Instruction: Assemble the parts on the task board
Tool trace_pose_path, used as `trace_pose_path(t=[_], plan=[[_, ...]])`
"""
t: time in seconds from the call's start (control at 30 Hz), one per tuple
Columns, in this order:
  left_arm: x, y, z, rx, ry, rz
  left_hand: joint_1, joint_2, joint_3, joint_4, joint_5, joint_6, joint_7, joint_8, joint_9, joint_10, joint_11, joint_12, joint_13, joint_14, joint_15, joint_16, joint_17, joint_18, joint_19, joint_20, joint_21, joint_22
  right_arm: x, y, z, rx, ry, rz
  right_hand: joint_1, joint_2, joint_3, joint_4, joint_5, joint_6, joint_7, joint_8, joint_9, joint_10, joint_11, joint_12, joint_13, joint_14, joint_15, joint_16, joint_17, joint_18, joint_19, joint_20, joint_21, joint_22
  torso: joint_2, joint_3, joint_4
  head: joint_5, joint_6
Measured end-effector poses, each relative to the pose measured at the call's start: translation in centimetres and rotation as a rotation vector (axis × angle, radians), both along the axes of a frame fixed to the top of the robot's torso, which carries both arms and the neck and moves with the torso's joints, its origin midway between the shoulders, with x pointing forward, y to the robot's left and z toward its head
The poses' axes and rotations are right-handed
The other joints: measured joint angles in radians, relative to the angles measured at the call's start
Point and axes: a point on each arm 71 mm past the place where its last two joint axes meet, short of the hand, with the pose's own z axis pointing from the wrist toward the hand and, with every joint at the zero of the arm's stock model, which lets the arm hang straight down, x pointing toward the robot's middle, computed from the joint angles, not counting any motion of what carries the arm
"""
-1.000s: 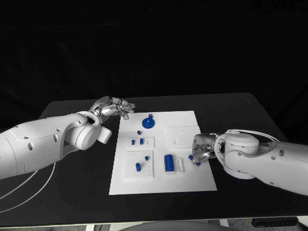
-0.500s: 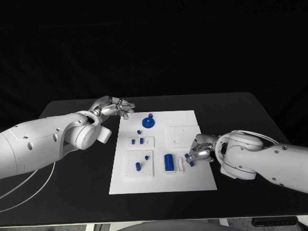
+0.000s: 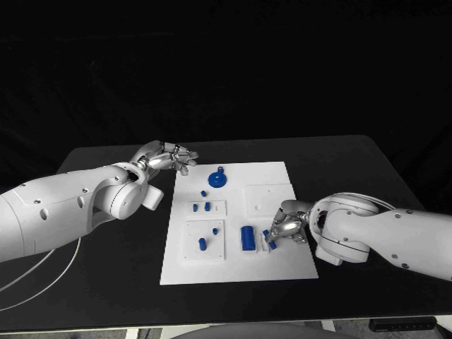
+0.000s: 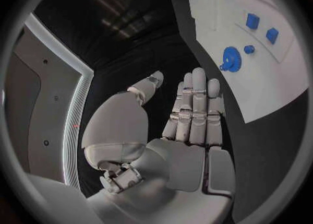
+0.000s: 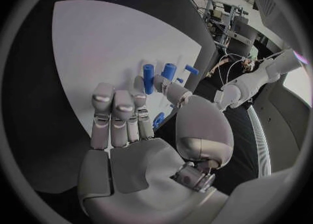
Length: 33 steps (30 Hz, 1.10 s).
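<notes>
In the head view we record the white rectangular task board (image 3: 239, 219) lying mid-desk with its small blue plastic parts (image 3: 248, 238) on it, the right hand (image 3: 287, 227) over its right edge pinching a small blue piece (image 3: 272, 245), and the left hand (image 3: 165, 158) off its far-left corner. In the left wrist view we find the left hand's fingers (image 4: 195, 109) straight, side by side, holding nothing. In the right wrist view the right hand's fingers (image 5: 117, 112) curl over the board, the blue piece (image 5: 158, 120) caught against the thumb.

Matt white task board (image 3: 277, 268), glossy blue parts (image 3: 247, 238)

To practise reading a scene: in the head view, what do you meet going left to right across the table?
Left robot hand → round blue part → blue cylinder part → right robot hand, all over the task board except the left robot hand.
</notes>
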Motion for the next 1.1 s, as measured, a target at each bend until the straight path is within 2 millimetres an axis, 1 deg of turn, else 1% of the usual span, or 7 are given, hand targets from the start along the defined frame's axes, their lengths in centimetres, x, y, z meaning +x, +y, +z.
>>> trace_pose_path(t=[0.43,0.47,0.57,0.83,0.9,1.03,1.1], plan=[[-0.03,-0.01,-0.01,0.001,0.002,-0.003,0.000,0.000,0.000,0.000,0.000,0.000,0.000,0.000,0.000,0.000,0.000,0.000,0.000,0.000,0.000,0.000,0.001,0.000,0.000,0.000,0.000,0.001,0.24,0.42,-0.17,-0.001,0.008,0.005,0.000,0.000,-0.003,0.003,0.000,0.000,0.000,0.000,-0.003,0.000,0.000,0.000,0.000,0.000,0.000,0.000,0.000,0.000,0.001,0.002,0.000,0.000,0.000,-0.0001,0.0008,0.002,0.001],[-0.04,-0.02,-0.01,0.001,0.002,-0.003,0.000,0.000,0.000,0.000,0.000,0.000,0.000,0.000,0.000,0.000,0.000,0.000,0.000,0.000,0.000,0.000,0.001,0.000,0.000,0.000,0.000,0.001,0.23,0.49,-0.19,-0.001,0.008,0.007,-0.004,-0.004,-0.003,0.003,0.000,0.000,0.000,0.000,-0.003,0.000,0.000,0.000,0.000,0.000,0.000,0.000,0.000,0.000,0.001,0.002,0.000,0.000,0.000,-0.0001,0.0008,0.003,0.001],[-0.04,-0.03,-0.01,0.001,0.002,-0.003,0.000,0.000,0.000,0.000,0.000,0.000,0.000,0.000,0.000,0.000,0.000,0.000,0.000,0.000,0.000,0.000,0.001,0.000,0.000,0.000,0.000,0.001,0.20,0.57,-0.26,-0.005,0.013,0.013,-0.004,-0.004,-0.006,0.006,0.000,0.000,0.000,0.000,-0.003,0.002,-0.002,0.000,0.000,0.000,0.000,0.000,0.000,0.000,0.001,0.002,0.000,0.000,0.000,-0.0001,0.0008,0.004,-0.001],[-0.06,0.01,-0.01,0.002,0.003,-0.004,0.000,0.000,0.000,0.000,0.000,0.000,0.000,0.000,0.000,0.000,0.000,0.000,0.000,0.000,0.000,0.000,0.001,0.000,0.000,0.000,-0.004,0.001,0.16,0.59,-0.36,-0.011,0.021,0.018,-0.017,-0.017,-0.017,0.017,-0.014,-0.003,0.002,-0.004,-0.004,0.005,-0.006,0.000,0.000,-0.002,-0.002,0.000,0.000,0.002,-0.003,-0.002,0.000,0.000,0.000,-0.0002,0.0005,0.005,-0.002],[-0.07,0.00,-0.01,0.002,0.004,-0.004,0.000,0.000,0.000,0.000,0.000,0.000,0.000,0.000,0.000,0.000,0.000,0.000,0.000,0.000,0.000,0.000,0.001,0.000,0.000,0.000,-0.004,0.001,0.17,0.59,-0.36,-0.012,0.022,0.018,-0.024,-0.024,-0.018,0.018,-0.016,-0.003,0.002,-0.004,-0.005,0.005,-0.006,0.000,0.000,-0.003,-0.003,0.000,0.000,0.002,-0.002,-0.002,0.000,0.000,0.000,-0.0002,0.0004,0.005,-0.002],[-0.09,0.01,-0.01,0.003,0.004,-0.005,0.000,0.000,0.000,0.000,0.000,0.000,0.000,0.000,0.000,0.000,0.000,0.000,0.000,0.000,0.000,0.000,0.002,0.000,0.000,0.000,-0.004,0.001,0.19,0.57,-0.38,-0.013,0.022,0.017,-0.037,-0.036,-0.017,0.040,-0.039,-0.003,0.002,-0.004,-0.006,0.006,-0.006,0.000,0.001,-0.004,-0.003,0.000,0.000,0.002,0.001,-0.006,0.000,-0.002,0.000,-0.0002,0.0003,0.005,-0.002],[-0.09,0.01,-0.02,0.003,0.005,-0.005,0.000,0.000,0.000,0.000,0.000,0.000,0.000,0.000,-0.001,0.000,0.000,0.000,0.000,0.000,0.000,0.000,0.002,0.000,0.000,0.000,-0.004,0.001,0.20,0.57,-0.38,-0.013,0.022,0.017,-0.044,-0.051,-0.014,0.056,-0.060,-0.003,0.002,-0.004,-0.006,0.006,-0.006,0.000,0.001,-0.004,-0.003,0.000,0.000,0.002,0.002,-0.006,0.000,-0.002,0.000,-0.0001,-0.0001,0.005,-0.002]])
